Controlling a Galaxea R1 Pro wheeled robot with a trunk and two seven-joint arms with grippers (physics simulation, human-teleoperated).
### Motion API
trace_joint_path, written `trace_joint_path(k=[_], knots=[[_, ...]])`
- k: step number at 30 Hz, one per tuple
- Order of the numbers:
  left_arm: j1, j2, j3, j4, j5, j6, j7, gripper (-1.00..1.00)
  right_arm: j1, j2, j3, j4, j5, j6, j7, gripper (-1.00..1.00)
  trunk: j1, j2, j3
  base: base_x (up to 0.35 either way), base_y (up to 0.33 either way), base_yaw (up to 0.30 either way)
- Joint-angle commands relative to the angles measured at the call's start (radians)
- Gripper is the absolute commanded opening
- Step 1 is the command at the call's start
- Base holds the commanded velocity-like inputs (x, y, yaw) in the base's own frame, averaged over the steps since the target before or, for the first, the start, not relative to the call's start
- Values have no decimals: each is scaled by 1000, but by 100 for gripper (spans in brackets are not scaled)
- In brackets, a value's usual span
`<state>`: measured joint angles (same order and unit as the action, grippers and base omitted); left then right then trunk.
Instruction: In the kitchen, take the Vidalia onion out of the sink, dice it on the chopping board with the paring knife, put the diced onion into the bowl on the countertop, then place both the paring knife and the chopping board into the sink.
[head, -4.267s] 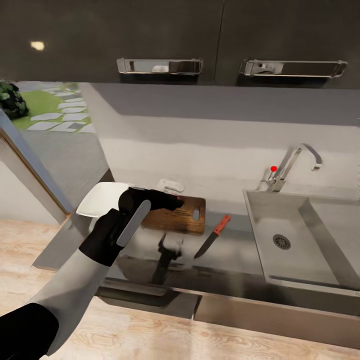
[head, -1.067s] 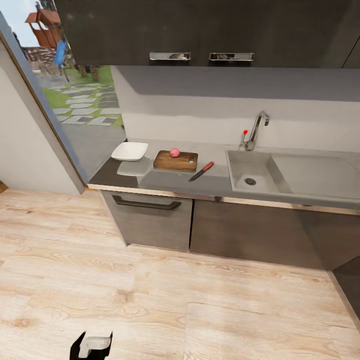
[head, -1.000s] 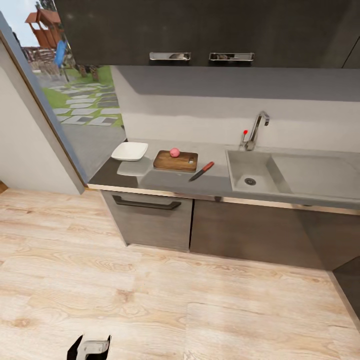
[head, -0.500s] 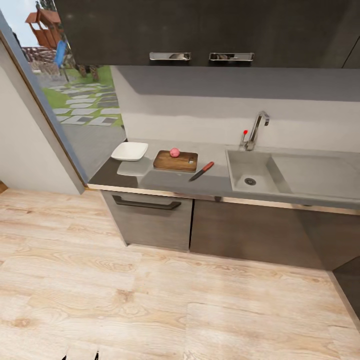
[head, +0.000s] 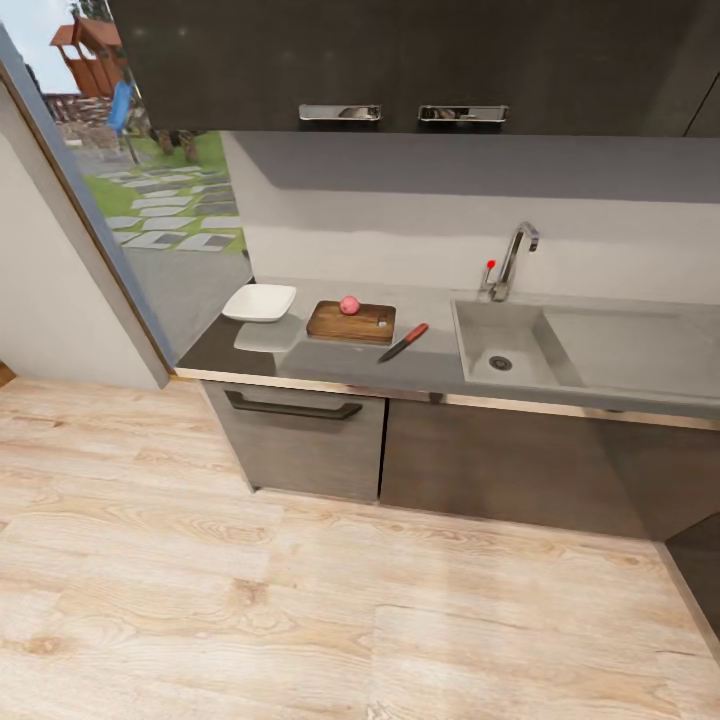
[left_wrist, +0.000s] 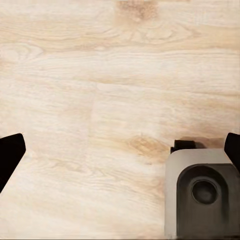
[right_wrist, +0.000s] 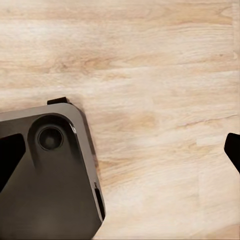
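Vidalia onion (head: 349, 304) sits on chopping board (head: 351, 322), far edge. Paring knife (head: 403, 343) lies on countertop (head: 420, 366) between board and sink (head: 500, 355), just beside board. Bowl (head: 260, 302) at board's other side (white, squarish). No readable labels or writing anywhere. Left gripper (left_wrist: 120, 152) spread wide over wood floor (left_wrist: 100, 100); right gripper (right_wrist: 120, 152) likewise, fingertips far apart.

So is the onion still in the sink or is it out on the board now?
Out. The Vidalia onion sits on the chopping board, whole, near its back edge; the sink basin holds nothing but its drain.
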<state>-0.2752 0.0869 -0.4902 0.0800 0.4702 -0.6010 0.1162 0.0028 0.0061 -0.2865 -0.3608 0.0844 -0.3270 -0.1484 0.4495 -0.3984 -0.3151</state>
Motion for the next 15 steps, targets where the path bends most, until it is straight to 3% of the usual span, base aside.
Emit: trace_joint_path(k=[1, 11, 15], knots=[[1, 3, -9, 2, 1, 2, 3, 100, 0, 0, -3, 1, 9, -1, -3, 100, 1, -2, -1, 0, 0, 0], [4, 13, -8, 1, 1, 13, -3, 100, 0, 7, 2, 42, 8, 1, 2, 100, 1, -2, -1, 0, 0, 0], [4, 9, -8, 1, 1, 63, -3, 100, 0, 8, 3, 71, 8, 0, 3, 100, 1, -2, -1, 0, 0, 0]])
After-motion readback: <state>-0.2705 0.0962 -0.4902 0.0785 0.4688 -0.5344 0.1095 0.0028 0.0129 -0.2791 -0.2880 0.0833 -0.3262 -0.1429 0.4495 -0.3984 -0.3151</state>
